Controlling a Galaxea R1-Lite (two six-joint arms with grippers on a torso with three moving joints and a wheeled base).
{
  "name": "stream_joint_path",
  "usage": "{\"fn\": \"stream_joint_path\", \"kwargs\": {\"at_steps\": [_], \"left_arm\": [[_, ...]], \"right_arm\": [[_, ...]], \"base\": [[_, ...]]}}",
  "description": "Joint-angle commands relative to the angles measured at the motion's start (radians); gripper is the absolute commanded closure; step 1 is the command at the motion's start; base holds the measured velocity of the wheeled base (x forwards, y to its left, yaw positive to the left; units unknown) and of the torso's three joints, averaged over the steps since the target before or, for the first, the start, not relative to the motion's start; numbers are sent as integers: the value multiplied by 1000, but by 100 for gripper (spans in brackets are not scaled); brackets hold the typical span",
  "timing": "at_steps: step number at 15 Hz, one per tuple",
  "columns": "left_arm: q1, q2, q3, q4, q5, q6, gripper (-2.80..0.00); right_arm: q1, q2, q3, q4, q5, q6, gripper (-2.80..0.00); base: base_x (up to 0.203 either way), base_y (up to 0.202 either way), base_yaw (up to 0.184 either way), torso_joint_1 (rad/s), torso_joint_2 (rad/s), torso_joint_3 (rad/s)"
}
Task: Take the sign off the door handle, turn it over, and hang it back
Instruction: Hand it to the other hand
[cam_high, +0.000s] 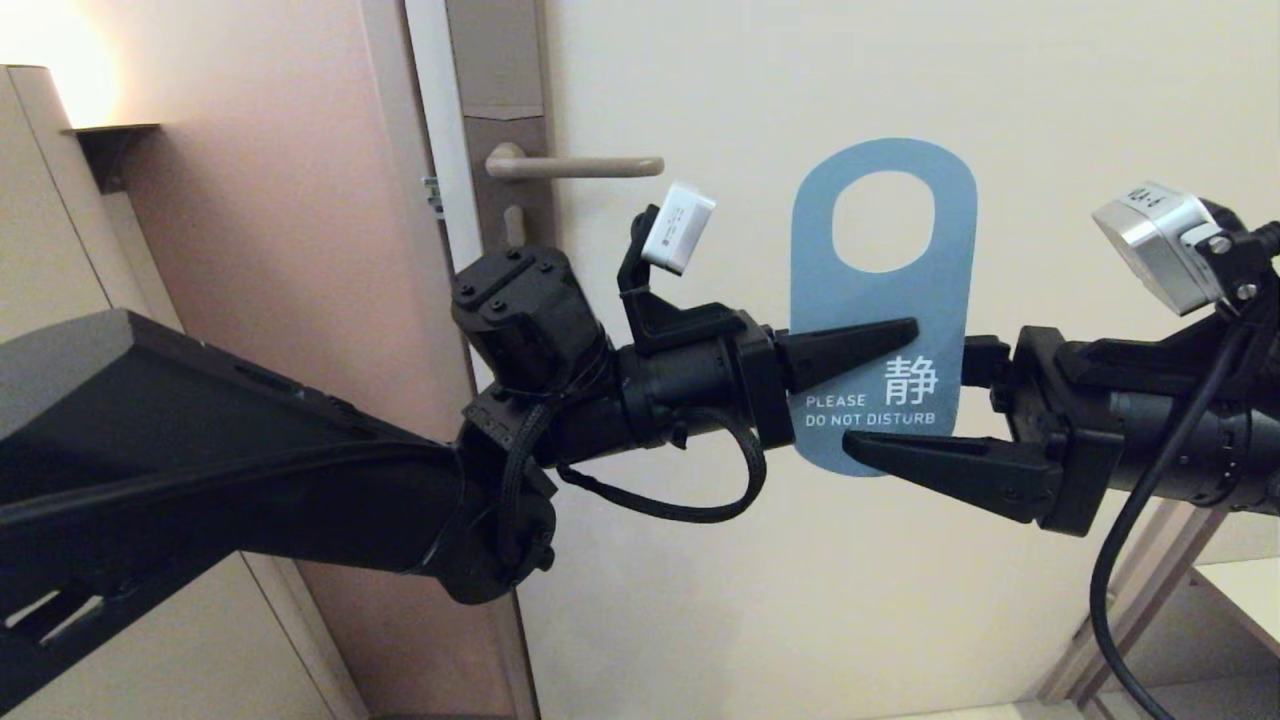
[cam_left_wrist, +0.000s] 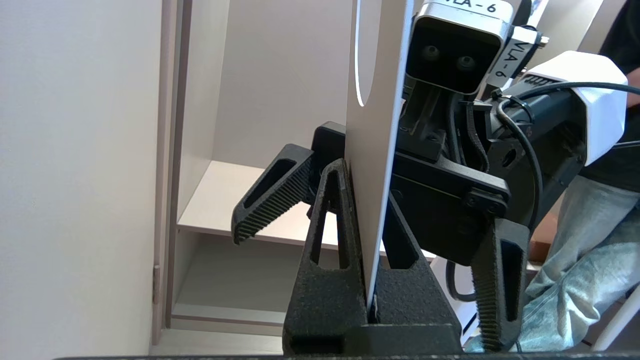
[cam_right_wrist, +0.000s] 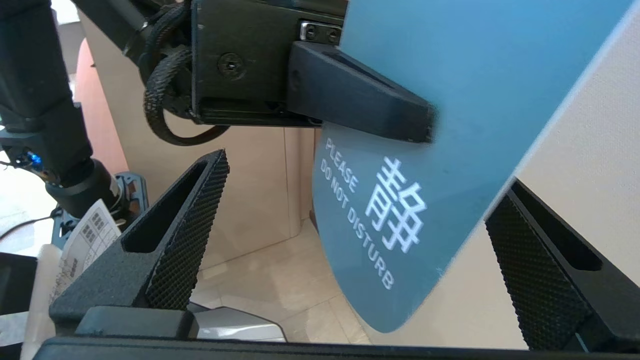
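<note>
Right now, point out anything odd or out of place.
The sign is off the door handle, held upright in mid-air, blue side toward the head camera, by the left gripper. The right gripper is open around it.

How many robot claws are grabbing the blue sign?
1. The left gripper pinches the sign, off the door handle. The right gripper is open around its lower end.

warm lamp glare (cam_high: 70, 75) (upper left), soft shadows

Cream door (cam_high: 900, 80) closed, pinkish-brown wall (cam_high: 270, 200) beside it. Warm lamp glow (cam_high: 60, 60) at upper corner. Pale open shelf unit (cam_left_wrist: 235, 200) nearby.
</note>
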Motion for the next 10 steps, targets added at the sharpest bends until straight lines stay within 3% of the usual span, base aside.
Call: {"fn": "stream_joint_path", "kwargs": {"at_steps": [1, 10], "left_arm": [[0, -2, 0, -7, -4, -4, 0], [-1, -12, 17, -13, -8, 1, 0]], "right_arm": [[4, 0, -1, -3, 5, -1, -280], [31, -3, 2, -6, 3, -4, -280]], "base": [[0, 0, 0, 0, 0, 0], [0, 0, 0, 0, 0, 0]]}}
